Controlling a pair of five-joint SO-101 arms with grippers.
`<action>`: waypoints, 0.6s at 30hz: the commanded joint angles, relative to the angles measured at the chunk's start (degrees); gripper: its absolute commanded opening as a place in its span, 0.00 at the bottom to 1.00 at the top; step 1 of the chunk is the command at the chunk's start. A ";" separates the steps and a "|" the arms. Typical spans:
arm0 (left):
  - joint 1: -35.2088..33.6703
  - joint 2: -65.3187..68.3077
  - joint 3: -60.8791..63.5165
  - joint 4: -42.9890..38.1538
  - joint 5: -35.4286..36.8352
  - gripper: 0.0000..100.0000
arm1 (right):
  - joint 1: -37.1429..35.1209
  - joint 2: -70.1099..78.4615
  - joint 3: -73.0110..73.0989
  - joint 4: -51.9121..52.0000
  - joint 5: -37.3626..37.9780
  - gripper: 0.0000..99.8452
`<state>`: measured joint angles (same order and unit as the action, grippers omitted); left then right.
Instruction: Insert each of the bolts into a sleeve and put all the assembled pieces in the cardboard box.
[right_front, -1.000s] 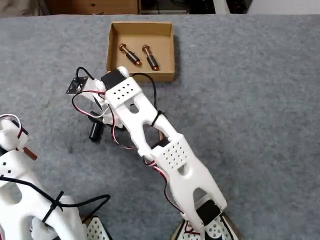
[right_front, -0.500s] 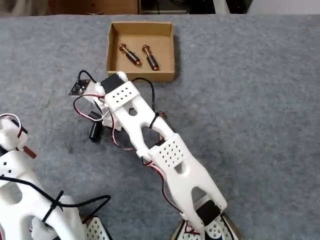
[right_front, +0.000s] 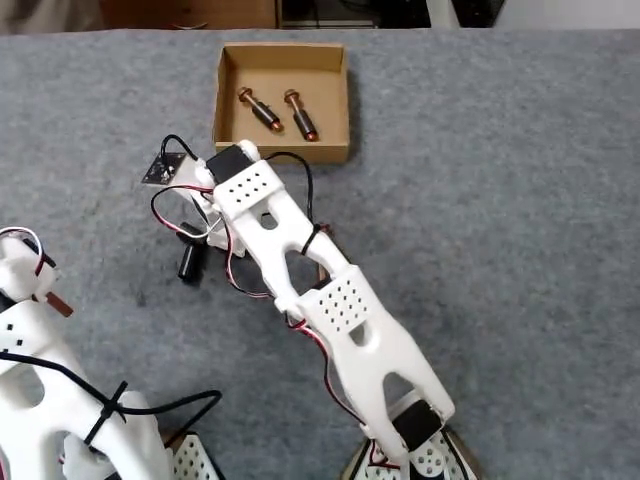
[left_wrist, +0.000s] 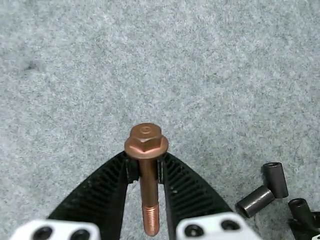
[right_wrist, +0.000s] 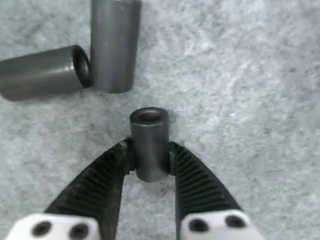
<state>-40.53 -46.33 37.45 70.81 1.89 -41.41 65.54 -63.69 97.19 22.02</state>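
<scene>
Bolt first, since it is nearest to me: the left gripper is clamped on its copper shank just below the hex head. The head sticks out past the fingertips and the threaded end points back toward the wrist. The bolt hangs over bare grey mat, well clear of it. From above I see this arm low at the left edge of the table.

On my right gripper the jaws are closed on a dark sleeve. They grip it by its sides, and its open end faces out beyond the fingertips. Just past it two loose sleeves lie on the mat. One has its open mouth against the side of the other.

From above, the right arm stretches diagonally from the near edge up to that cluster of sleeves, left of centre.

Farthest off, the cardboard box sits at the back of the table, well apart from both grippers. Two assembled pieces lie inside it side by side, not touching. They are a left one and a right one, each a copper bolt with a dark sleeve around its shank.
</scene>
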 joint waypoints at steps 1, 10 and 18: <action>-0.26 -1.36 -0.79 -1.14 0.26 0.02 | -0.57 0.22 -1.19 1.23 0.09 0.04; 1.14 -1.89 -0.97 -1.14 0.18 0.02 | -0.48 -3.21 -1.45 2.02 0.18 0.00; 4.84 -1.89 -3.43 -1.05 0.53 0.02 | 0.75 -18.86 -5.93 5.19 -0.35 0.00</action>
<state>-37.89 -46.77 37.27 70.81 1.89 -41.58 56.57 -66.68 100.44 22.11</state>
